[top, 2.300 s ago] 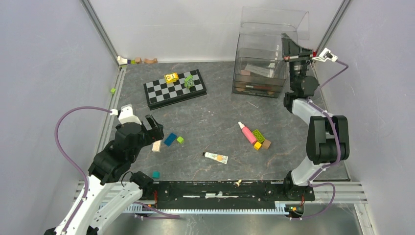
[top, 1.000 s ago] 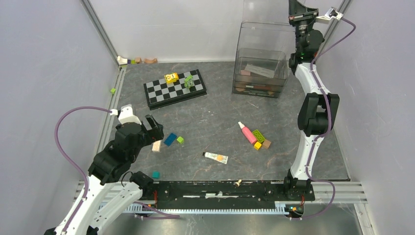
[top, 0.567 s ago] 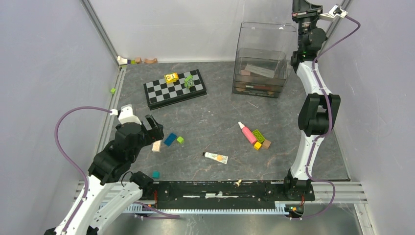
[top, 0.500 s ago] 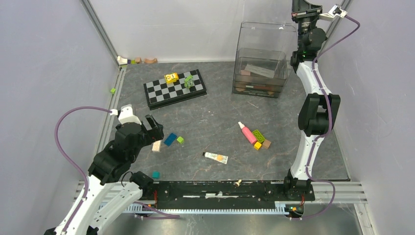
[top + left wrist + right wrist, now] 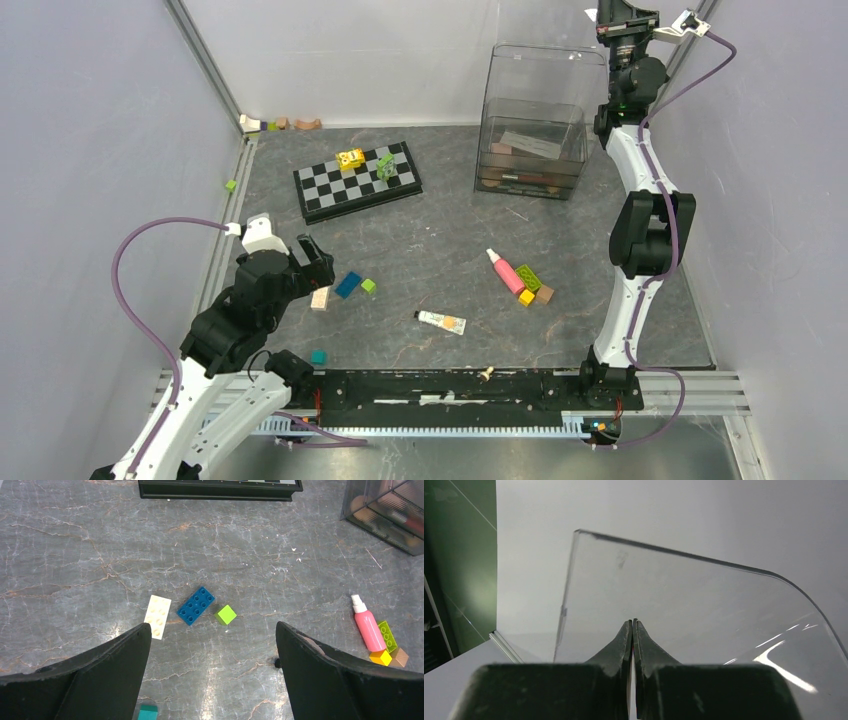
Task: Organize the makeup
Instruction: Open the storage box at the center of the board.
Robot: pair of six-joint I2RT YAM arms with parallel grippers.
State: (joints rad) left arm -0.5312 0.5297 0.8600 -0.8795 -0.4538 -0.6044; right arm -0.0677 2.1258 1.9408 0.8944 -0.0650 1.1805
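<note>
Right arm: stretched straight up, upper right of frame; right hand [image 5: 632,623] pinched closed in front of clear lid [image 5: 704,615].
Left arm: lower left; left hand [image 5: 212,627] wide open.
Cut off: right hand, overhead view.

Top external: high at the near side, looking down on the whole table [image 5: 440,240].
Left wrist: low, near, angled forward; shares pink tube [image 5: 367,627] and blue block [image 5: 196,605].
Right wrist: raised, facing clear lid [image 5: 704,610] closely.

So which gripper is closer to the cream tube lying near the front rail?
Left. The left gripper hangs open over the blocks left of the cream tube; the right gripper is shut, raised high above the clear organizer at the far right.
</note>
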